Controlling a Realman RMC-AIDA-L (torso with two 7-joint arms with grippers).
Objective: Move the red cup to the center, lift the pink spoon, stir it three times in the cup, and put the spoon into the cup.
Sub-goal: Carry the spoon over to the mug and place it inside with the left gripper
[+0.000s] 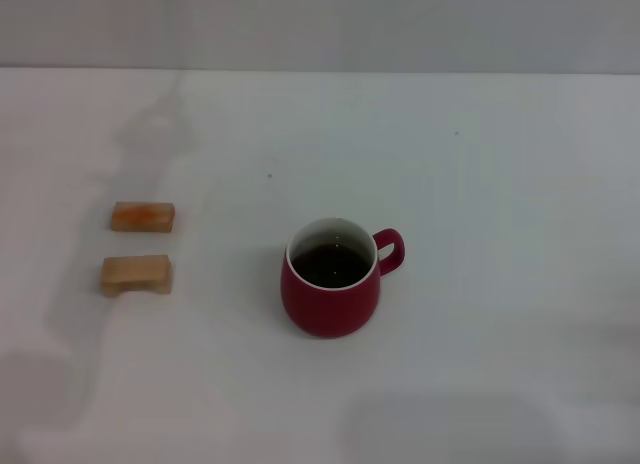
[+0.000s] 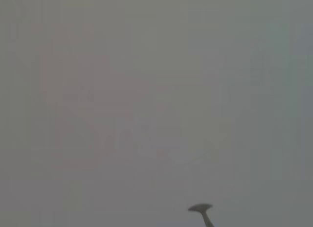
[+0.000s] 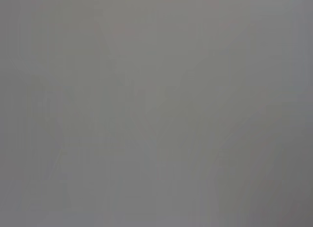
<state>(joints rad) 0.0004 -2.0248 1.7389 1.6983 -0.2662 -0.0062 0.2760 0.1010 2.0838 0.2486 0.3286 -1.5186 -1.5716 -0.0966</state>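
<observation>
Dark red and round, the red cup (image 1: 331, 279) is sitting upright on the white counter (image 1: 480, 184), close to the middle and a bit toward the near edge. Its inside is white and it is holding dark liquid. Its loop handle is pointing toward the robot's right and a little away from the robot.

Two small tan wooden blocks are lying well apart from the cup on the robot's left side. The farther block (image 1: 143, 216) is looking a bit orange on top. The nearer block (image 1: 136, 274) is lying just beside it, not touching it.

In the left wrist view, the small grey bowl of the pink spoon (image 2: 201, 209) is poking in at the edge, over a plain grey background. Its handle is mostly cut off there.

No arm is showing over the counter, and the jaws of both arms are out of sight, so I cannot tell how they are set.
</observation>
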